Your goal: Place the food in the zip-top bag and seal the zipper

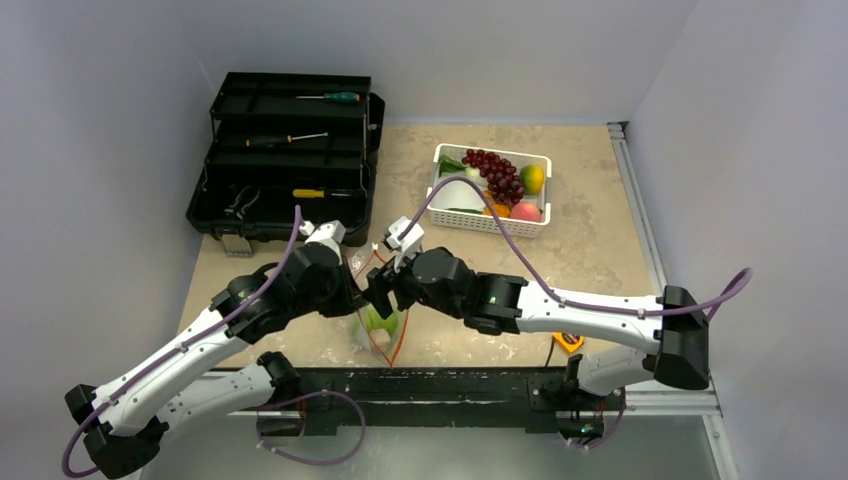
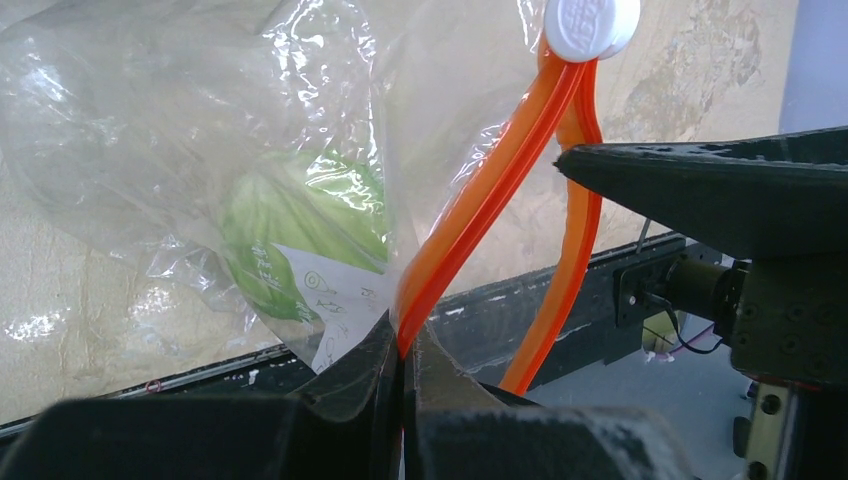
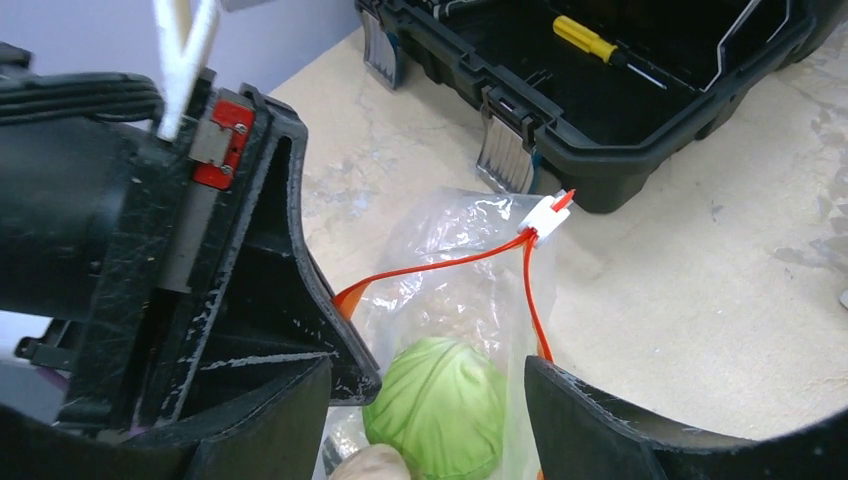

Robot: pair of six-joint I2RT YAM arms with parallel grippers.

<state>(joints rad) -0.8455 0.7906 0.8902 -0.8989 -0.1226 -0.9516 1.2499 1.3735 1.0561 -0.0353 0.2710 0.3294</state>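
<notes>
Table (image 1: 590, 250) carries toolbox (image 1: 285, 165) at far left and basket (image 1: 480, 222) at back near the middle, with grapes (image 1: 497, 172), lemon (image 1: 532, 178) and peach (image 1: 526, 211) in the basket. Bag (image 3: 470, 250) is near the front edge between the arms, cabbage (image 3: 435, 405) inside; right gripper (image 3: 440, 380) hangs over it with jaws spread, gripping nothing. Zipper (image 2: 480, 210) unsealed, its two strips parted below the slider (image 2: 590, 25) — left gripper (image 2: 403, 355) pinched tight on one strip.

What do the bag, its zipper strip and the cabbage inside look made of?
Zip-top bag: thin clear plastic film, glossy, crinkled, catching glare. Zipper: flexible orange-red plastic, smooth, bending in curves. Cabbage: probably moulded plastic or rubber, matte green with shallow veins.
</notes>
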